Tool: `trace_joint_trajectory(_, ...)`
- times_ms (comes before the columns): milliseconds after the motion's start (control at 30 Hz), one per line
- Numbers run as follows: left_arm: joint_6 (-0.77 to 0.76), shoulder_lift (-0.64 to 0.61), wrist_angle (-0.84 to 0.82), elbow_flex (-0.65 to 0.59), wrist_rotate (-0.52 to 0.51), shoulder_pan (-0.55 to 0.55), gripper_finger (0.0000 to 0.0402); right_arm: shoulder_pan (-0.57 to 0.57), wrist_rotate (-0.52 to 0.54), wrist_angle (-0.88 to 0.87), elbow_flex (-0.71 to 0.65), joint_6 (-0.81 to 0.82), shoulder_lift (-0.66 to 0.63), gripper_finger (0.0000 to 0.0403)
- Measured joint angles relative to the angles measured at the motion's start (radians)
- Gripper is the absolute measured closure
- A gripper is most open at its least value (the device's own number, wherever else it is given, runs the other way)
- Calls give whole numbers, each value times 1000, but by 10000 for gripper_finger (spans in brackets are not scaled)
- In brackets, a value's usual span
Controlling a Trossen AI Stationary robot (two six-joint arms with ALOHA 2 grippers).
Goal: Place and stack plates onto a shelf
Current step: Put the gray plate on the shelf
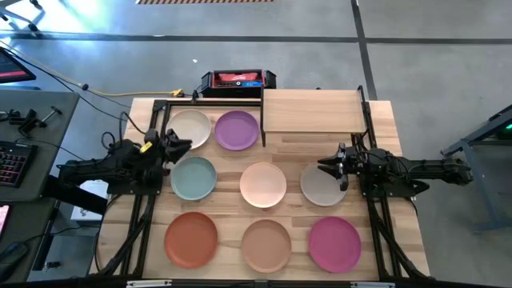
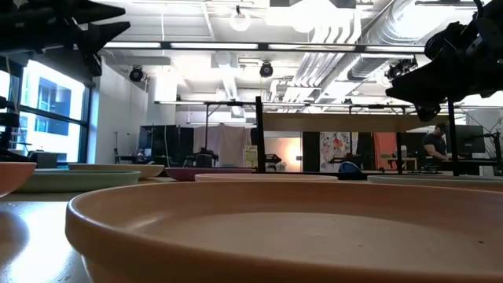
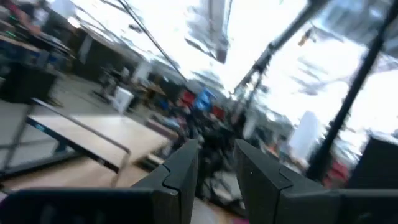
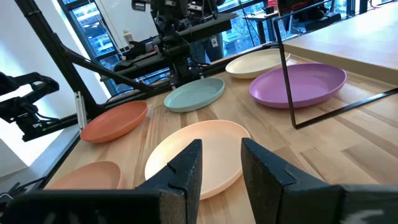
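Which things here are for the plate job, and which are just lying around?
For the job: eight plates, e.g. purple plate, grey plate; shelf.
Lying about: red-and-black box, keyboard.

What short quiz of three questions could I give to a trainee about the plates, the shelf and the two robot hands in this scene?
1. True or false: a plate already lies on the shelf.
2. Which plate lies nearest the right hand? A) the magenta plate B) the grey plate C) the purple plate
3. Fill in: the left hand hovers between the cream plate and the pale ____ plate.

Key
1. False: the shelf board is bare and all eight plates lie on the table.
2. B: the right hand is over the grey plate's edge.
3. teal. Both hands have a gap between their fingers and hold nothing.
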Motion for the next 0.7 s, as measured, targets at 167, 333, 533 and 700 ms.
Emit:
trace_joint_trajectory(167, 37, 0, -3, 0, -57, 0, 305, 0, 0, 0, 0, 1, 0, 308)
trace_joint_trajectory(333, 22, 0, 11, 0, -63, 0, 305, 0, 0, 1, 0, 2, 0, 308)
trace_joint_trajectory(533, -62, 0, 42, 0, -95, 0, 305, 0, 0, 2, 0, 3, 0, 308)
trace_joint_trajectory(700, -67, 0, 42, 0, -101, 0, 305, 0, 6, 4, 0, 8, 0, 308)
